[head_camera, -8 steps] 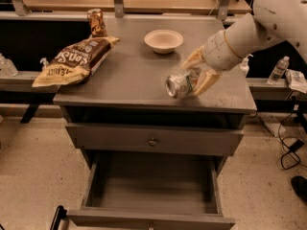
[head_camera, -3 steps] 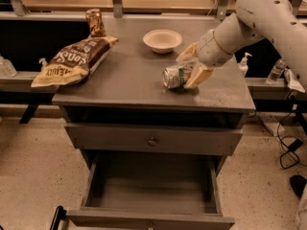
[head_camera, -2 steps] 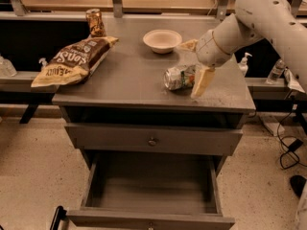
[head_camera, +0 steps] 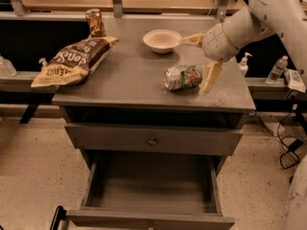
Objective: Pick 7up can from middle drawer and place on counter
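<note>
Sideways, 7up can [head_camera: 183, 77] beside parted fingers [head_camera: 211, 77]

The grey bench [head_camera: 129, 80] holds a chip bag [head_camera: 72, 61] at left, a brown can [head_camera: 96, 22] behind, a bowl [head_camera: 162, 40], and a 7up can [head_camera: 183, 77] on its side, with the pincer [head_camera: 201, 59] spread just right of it.

The tool [head_camera: 201, 59] is held spread over the tabletop [head_camera: 129, 75]; the 7up can [head_camera: 183, 77] is laid sideways just beside it.
</note>
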`<state>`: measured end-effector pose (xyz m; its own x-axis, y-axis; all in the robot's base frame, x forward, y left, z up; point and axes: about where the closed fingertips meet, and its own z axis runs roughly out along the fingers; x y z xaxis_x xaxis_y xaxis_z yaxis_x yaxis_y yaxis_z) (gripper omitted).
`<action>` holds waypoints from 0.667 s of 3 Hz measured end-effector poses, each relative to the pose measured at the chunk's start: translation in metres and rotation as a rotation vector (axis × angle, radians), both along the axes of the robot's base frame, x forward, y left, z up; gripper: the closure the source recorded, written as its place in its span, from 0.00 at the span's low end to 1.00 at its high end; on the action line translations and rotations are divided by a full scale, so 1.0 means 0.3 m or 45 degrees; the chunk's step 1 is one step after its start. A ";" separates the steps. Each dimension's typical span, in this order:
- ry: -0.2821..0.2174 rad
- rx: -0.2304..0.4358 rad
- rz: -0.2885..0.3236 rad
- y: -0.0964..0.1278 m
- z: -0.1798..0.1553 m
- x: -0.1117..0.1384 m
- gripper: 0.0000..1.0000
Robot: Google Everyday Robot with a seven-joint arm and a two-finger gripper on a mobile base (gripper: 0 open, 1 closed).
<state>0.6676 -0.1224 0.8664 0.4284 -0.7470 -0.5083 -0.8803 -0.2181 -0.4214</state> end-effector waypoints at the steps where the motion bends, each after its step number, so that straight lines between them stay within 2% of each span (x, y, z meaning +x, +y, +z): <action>1: -0.038 0.116 0.050 -0.078 0.112 -0.038 0.00; 2: -0.055 0.141 0.055 -0.082 0.140 -0.034 0.00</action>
